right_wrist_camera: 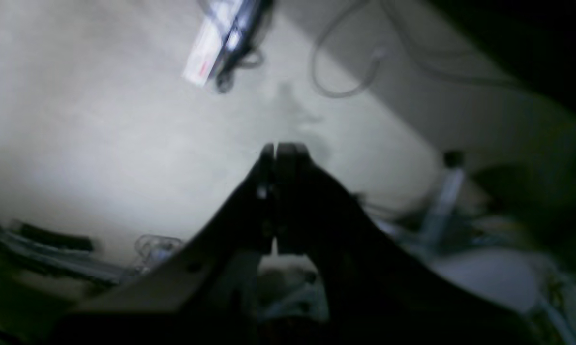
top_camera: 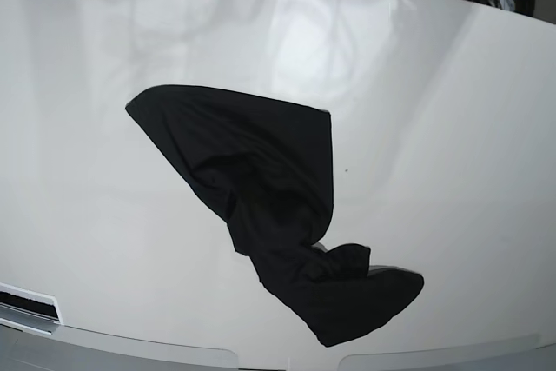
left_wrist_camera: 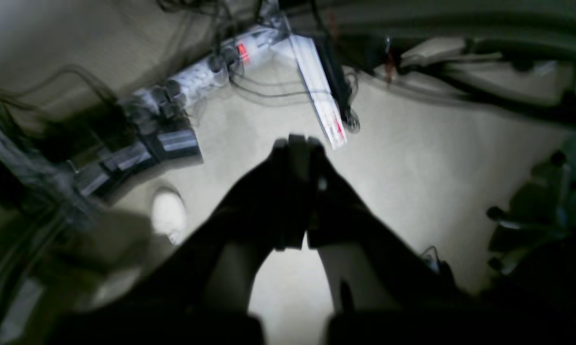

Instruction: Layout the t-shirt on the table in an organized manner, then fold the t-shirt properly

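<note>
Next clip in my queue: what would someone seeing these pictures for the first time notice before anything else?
The plain black soft-fabric t-shirt stands out first: it lies crumpled and twisted in the middle of the large glossy white table, bunched towards the near edge. Neither arm shows in the base view. In the blurred wrist views, the left end effector and right end effector are shut, with no cloth in them, pointing at a pale floor with cables.

Robotics lab: power strips (left_wrist_camera: pixel 206 72), tangled cables (left_wrist_camera: pixel 278 93) on floor; glossy white table (top_camera: pixel 452 110).
</note>
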`<state>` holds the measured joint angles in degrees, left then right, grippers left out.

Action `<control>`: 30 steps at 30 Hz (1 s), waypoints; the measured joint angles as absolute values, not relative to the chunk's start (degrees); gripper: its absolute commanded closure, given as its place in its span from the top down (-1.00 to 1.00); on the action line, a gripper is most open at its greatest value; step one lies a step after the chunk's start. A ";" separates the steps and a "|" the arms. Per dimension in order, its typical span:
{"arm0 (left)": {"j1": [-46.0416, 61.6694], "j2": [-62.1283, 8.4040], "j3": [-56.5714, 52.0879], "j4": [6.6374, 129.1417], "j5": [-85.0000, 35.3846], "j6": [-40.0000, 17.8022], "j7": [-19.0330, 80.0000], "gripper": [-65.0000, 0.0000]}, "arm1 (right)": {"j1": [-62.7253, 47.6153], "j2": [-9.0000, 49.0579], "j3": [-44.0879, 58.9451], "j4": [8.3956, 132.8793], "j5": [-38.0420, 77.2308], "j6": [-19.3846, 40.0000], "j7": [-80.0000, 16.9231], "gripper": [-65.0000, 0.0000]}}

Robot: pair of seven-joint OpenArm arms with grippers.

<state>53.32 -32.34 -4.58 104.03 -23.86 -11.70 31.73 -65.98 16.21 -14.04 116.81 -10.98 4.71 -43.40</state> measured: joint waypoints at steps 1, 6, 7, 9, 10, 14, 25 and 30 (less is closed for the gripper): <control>54.30 -32.32 -6.66 105.97 -24.77 -12.67 32.32 -1.00 | -66.72 16.32 -14.11 119.66 -12.53 3.27 -43.33 -1.00; 54.48 -31.92 -14.02 115.35 -30.94 -15.16 34.17 -1.00 | -67.02 15.99 -14.33 130.67 -19.57 0.23 -44.31 -1.00; 53.82 -31.92 -15.00 117.32 -31.31 -15.00 33.80 -1.00 | -66.46 16.05 -14.31 132.05 -20.93 -0.05 -44.38 -1.00; 52.12 -31.90 -15.62 120.27 -31.73 -15.31 33.34 -1.00 | -64.40 16.16 -14.06 133.91 -23.33 -0.32 -42.98 -1.00; 50.96 -31.88 -15.62 121.05 -31.75 -15.51 33.54 -1.00 | -62.96 16.19 -14.09 134.08 -24.08 -0.30 -40.62 -1.00; 46.15 -31.75 -15.33 121.03 -31.68 -15.55 31.40 -1.00 | -56.34 16.03 -14.15 134.06 -20.49 5.10 -33.32 -1.00; 31.75 -30.59 -13.87 116.84 -31.44 -15.79 29.30 -1.00 | -35.55 15.99 -14.22 125.23 -12.67 6.11 -27.11 -0.62; 27.22 -30.70 -13.43 109.86 -31.31 -20.25 29.15 -1.00 | -26.59 15.86 -14.26 111.55 -8.14 7.64 -27.42 -0.09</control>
